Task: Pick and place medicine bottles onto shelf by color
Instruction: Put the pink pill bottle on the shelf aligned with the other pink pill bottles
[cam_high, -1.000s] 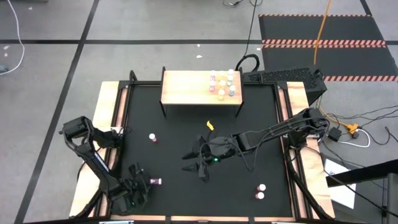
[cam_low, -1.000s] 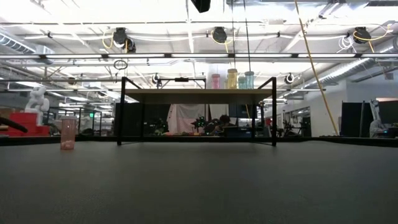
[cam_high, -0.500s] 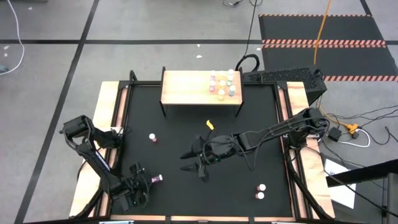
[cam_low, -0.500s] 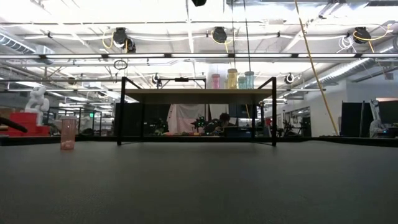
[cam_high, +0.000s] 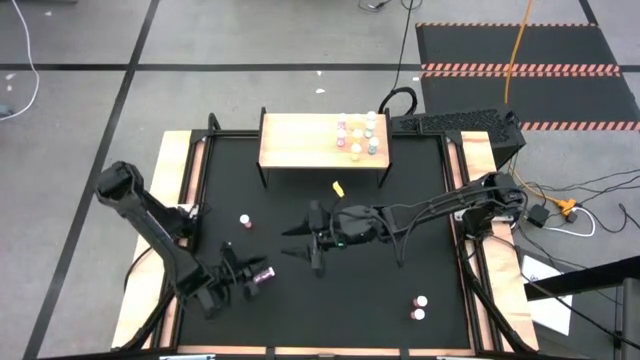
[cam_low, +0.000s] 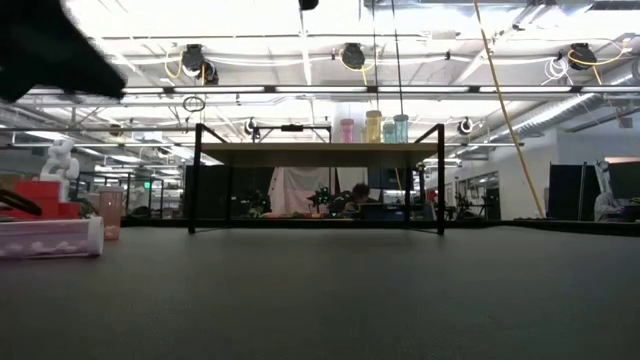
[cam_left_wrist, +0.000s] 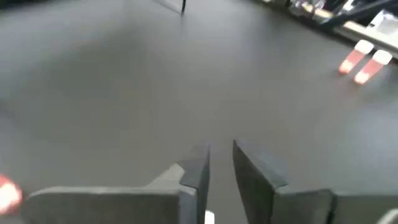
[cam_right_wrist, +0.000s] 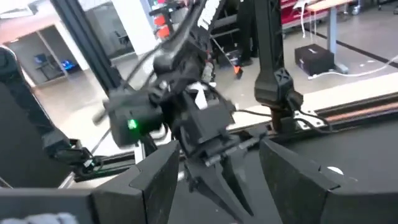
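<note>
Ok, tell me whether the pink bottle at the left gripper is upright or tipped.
Tipped: the pink bottle lies on its side in the low view, at the left gripper.

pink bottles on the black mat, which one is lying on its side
The pink bottle at the left gripper, at the mat's front left. The lone pink bottle further back stands upright, white cap up.

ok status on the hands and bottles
Left hand open, empty, at pink bottle, front left of mat. Right hand open, empty, mid-mat. Shelf holds bottle cluster; right hand sits near the route there.
</note>
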